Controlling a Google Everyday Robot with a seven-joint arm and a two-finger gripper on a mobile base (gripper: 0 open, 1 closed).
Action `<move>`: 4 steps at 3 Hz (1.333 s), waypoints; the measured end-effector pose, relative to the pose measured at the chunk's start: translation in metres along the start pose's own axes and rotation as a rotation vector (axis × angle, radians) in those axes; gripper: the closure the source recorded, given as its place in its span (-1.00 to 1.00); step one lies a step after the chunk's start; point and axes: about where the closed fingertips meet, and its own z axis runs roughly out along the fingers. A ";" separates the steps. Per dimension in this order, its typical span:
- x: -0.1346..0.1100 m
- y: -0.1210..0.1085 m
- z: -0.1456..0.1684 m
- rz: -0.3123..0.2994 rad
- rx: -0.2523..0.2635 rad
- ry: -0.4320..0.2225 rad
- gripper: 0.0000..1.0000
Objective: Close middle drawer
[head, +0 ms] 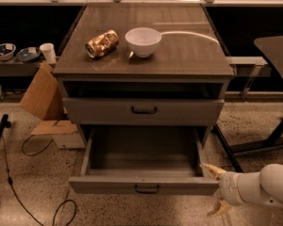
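The middle drawer (pixel 144 185) is pulled out wide, and its grey box is empty. Its flat front carries a small dark bar handle (pixel 147 189). The top drawer (pixel 144 110) above it is shut. The lowest drawer is hidden under the open one. My gripper (pixel 216 190) is at the lower right, just off the right end of the middle drawer's front. It is open and empty. One tan fingertip (pixel 211 170) points at the drawer's right front corner, and the other hangs lower. My white arm (pixel 264 187) comes in from the right edge.
A crushed gold can (pixel 102 43) and a white bowl (pixel 143 41) sit on the cabinet top (pixel 188 55). Cardboard (pixel 40 95) and cables (pixel 19 187) lie on the floor to the left. A dark table with a leg (pixel 278 131) stands to the right.
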 end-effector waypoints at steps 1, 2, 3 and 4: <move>0.006 0.002 0.004 0.003 -0.040 0.006 -0.25; 0.012 0.003 0.012 0.015 -0.086 0.018 0.23; 0.022 0.004 0.025 0.039 -0.140 0.042 0.70; 0.033 0.007 0.040 0.067 -0.198 0.077 1.00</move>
